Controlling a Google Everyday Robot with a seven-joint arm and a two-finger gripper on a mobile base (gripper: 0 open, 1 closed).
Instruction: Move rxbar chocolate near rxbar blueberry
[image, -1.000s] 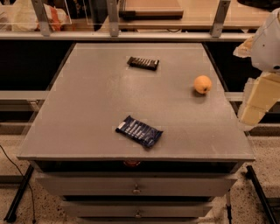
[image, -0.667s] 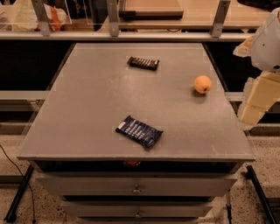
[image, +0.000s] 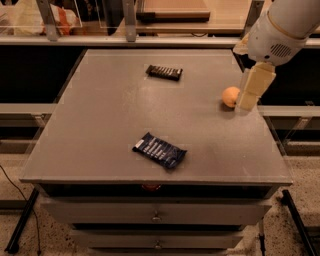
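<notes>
- The gripper (image: 250, 97) has moved in from beyond the table's (image: 100, 115) right edge and now hangs over the right side of the top, with the white arm (image: 277, 30) reaching in from the upper right.
- It is now on the orange's right; how high it hangs and whether the two touch cannot be told.
- The gripper is fully open. It has hold of neither bar.
- The chocolate bar (image: 164, 72) has not moved: it lies flat near the far edge of the table, a little left of the middle and well apart from the gripper.
- The blueberry bar (image: 160, 150) is also where it was, lying flat and slightly askew near the front edge.
- The two bars remain well apart, with bare tabletop between them.
- The orange has kept its place near the right edge.
</notes>
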